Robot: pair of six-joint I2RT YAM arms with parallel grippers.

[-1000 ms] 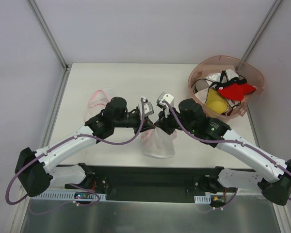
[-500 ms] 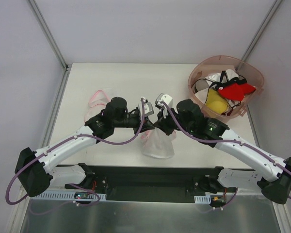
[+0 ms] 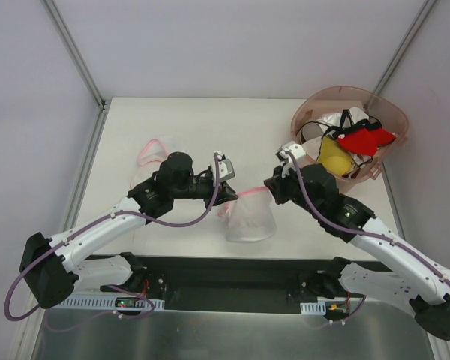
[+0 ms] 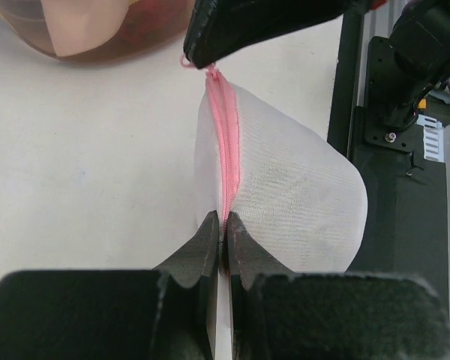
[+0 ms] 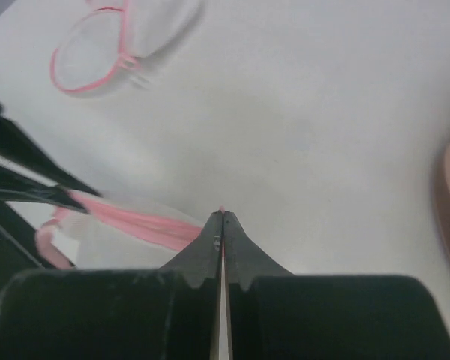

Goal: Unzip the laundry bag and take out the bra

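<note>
- Roughly at mid-frame in the top view, the laundry bag [image 3: 249, 219] is held above the table [image 3: 210, 127] between the two arms. Its white mesh body bulges toward the bottom edge.
- Pink zipper [image 4: 223, 142] runs along the bag's upper edge, drawn into a straight line from one gripper to the other.
- Left gripper [image 3: 226, 195]: fingers pressed together on the zipper's left end. In the left wrist view the pink tape goes straight into the closed tips, with mesh ballooning to the right of them.
- Right gripper [image 3: 272, 187]: fingers likewise pinched tight, on the zipper's right end. In the right wrist view a sliver of pink shows at the tips and the tape trails off to the lower left.
- Bag hangs from both grips; its lower part hangs clear of the table.
- Contents cannot be made out through the mesh.
- Second pink-rimmed mesh piece [image 3: 151, 152] lies at the upper left, apart from the left arm.
- Pinkish-brown basket [image 3: 360, 178] holding garments stands at the upper right, near the right arm.
</note>
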